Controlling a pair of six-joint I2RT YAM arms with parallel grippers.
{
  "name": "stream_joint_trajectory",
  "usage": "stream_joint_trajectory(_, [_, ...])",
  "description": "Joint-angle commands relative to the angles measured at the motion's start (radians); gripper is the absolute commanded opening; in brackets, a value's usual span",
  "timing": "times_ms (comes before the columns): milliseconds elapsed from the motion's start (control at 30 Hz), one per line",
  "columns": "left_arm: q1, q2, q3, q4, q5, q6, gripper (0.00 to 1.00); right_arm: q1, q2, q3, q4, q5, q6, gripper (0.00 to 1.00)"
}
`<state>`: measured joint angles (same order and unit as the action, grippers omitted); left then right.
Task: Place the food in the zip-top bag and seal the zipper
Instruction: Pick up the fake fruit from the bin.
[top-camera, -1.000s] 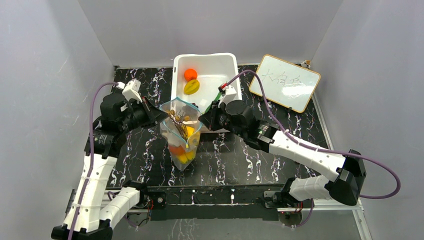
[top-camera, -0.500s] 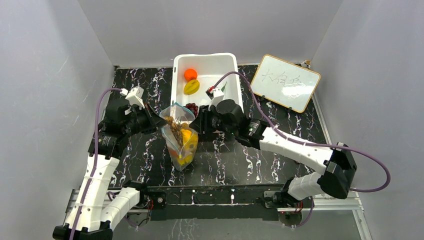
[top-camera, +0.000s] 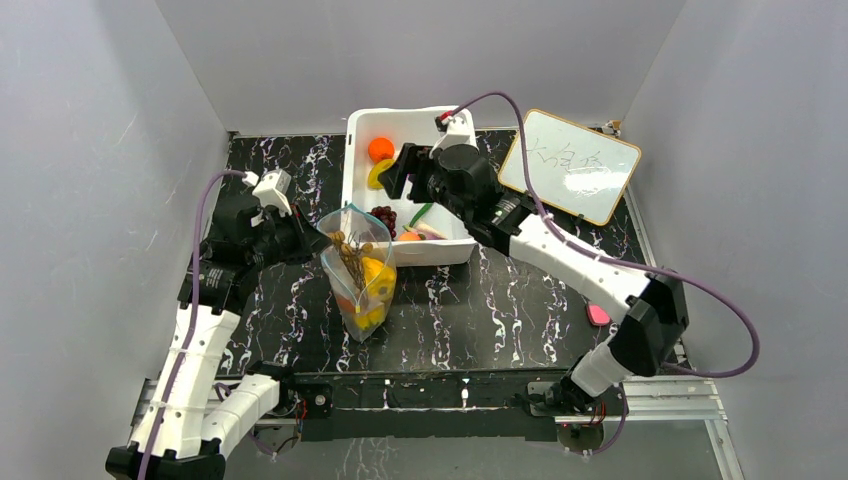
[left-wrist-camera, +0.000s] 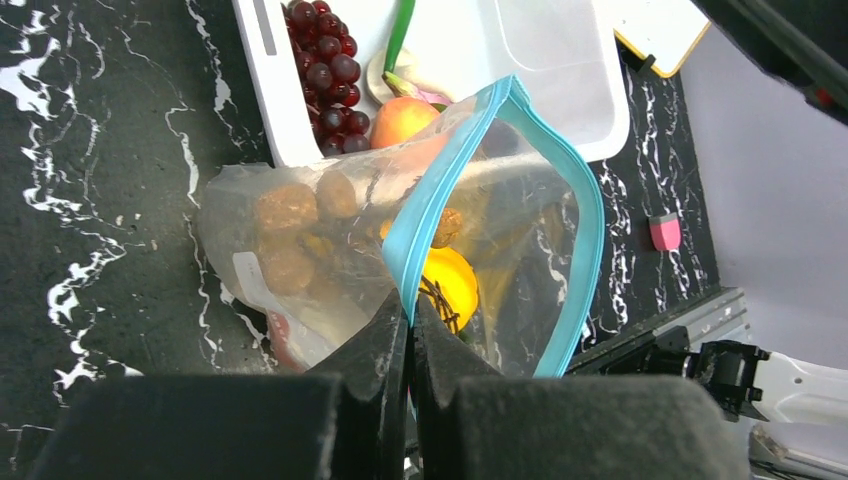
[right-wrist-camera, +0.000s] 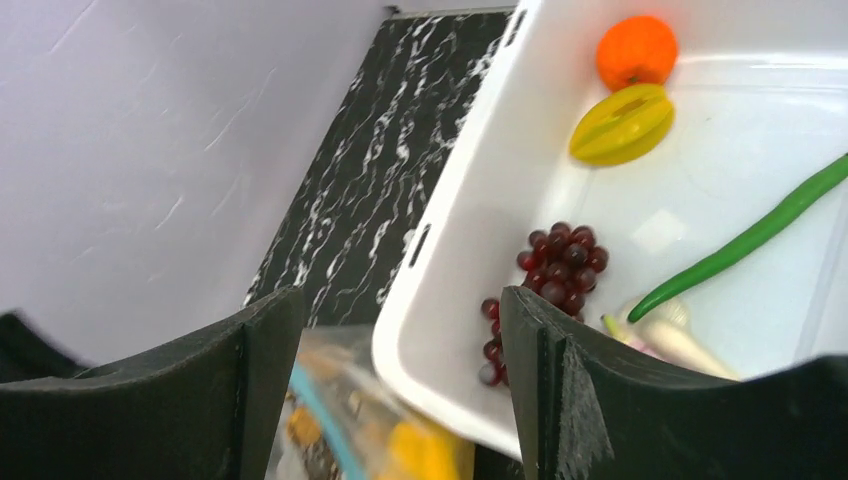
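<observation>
**Loading step: next pick from the tub, bag mouth held by the left arm**

- Left fingers (left-wrist-camera: 410, 312): pressed together on the near run of the zipper (left-wrist-camera: 440, 195), pinching one lip of the zip-top bag (top-camera: 358, 270). The bag stands on the counter (top-camera: 500, 300), just near of the white tub (top-camera: 415, 125). Its mouth gapes upward and to the right.
- Bag contents: yellow and orange pieces plus a brown, stemmed cluster. Through the film I cannot name them more closely.
- Right fingers (right-wrist-camera: 400, 300): spread apart with nothing between them, hanging over the left part of the tub.
- Loose in the tub: an orange (right-wrist-camera: 636, 50) and a ribbed yellow fruit (right-wrist-camera: 622, 124) at the far end, dark red grapes (right-wrist-camera: 560, 265) against the left wall, a green pod (right-wrist-camera: 750, 240) lying aslant, and a pale garlic-like piece (right-wrist-camera: 670, 335) beside the grapes.
- Judgement: loading is part done and sealing has not begun.

Notes for doing the pick well:
1. The grapes lie closest under the open fingers. Come straight down and close across the middle of the bunch, keeping off the tub wall.
2. Lift clear of the tub rim before swinging toward the bag.
3. Release well inside the teal loop; a drop on the lip could fold it shut.
4. The left pinch should hold firm, since the film is flimsy and the mouth depends on it.
5. Risk: the pod is long and may bridge the mouth, so feed it in end-first.
</observation>
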<state>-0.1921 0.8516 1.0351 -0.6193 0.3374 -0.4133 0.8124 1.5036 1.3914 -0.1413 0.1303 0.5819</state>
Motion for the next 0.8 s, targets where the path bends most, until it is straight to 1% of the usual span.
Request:
stream_joint_trajectory(0, [-0.004,-0.004,0.054,-0.004,-0.041,0.059,0.0,-0.048,0.104,0.071,0.096,0.085,0.038,0.7])
stream_joint_trajectory(233, [-0.004,-0.004,0.102,-0.036,-0.101,0.086,0.0,-0.121,0.37,0.225,0.089,0.089,0.142,0.71])
stream_joint_trajectory(300, [-0.004,0.0,0.114,-0.055,-0.138,0.1,0.0,-0.135,0.431,0.256,0.102,0.078,0.164,0.74])
stream_joint_trajectory(333, [-0.003,0.003,0.125,-0.063,-0.148,0.108,0.0,-0.14,0.468,0.272,0.108,0.092,0.193,0.76])
stream_joint_trajectory(433, [-0.004,0.012,0.159,-0.077,-0.172,0.12,0.0,-0.167,0.629,0.343,0.128,0.107,0.355,0.77])
stream_joint_trajectory(500, [-0.004,0.014,0.158,-0.076,-0.165,0.122,0.0,-0.182,0.71,0.382,0.163,0.118,0.407,0.81])
stream_joint_trajectory(600, [-0.004,0.008,0.158,-0.075,-0.162,0.117,0.0,-0.194,0.79,0.46,0.189,0.125,0.406,0.83])
stream_joint_trajectory(700, [-0.004,0.001,0.163,-0.076,-0.155,0.115,0.0,-0.217,0.869,0.54,0.201,0.117,0.336,0.84])
stream_joint_trajectory(767, [-0.003,-0.005,0.159,-0.075,-0.146,0.11,0.0,-0.225,0.932,0.595,0.187,0.114,0.332,0.84])
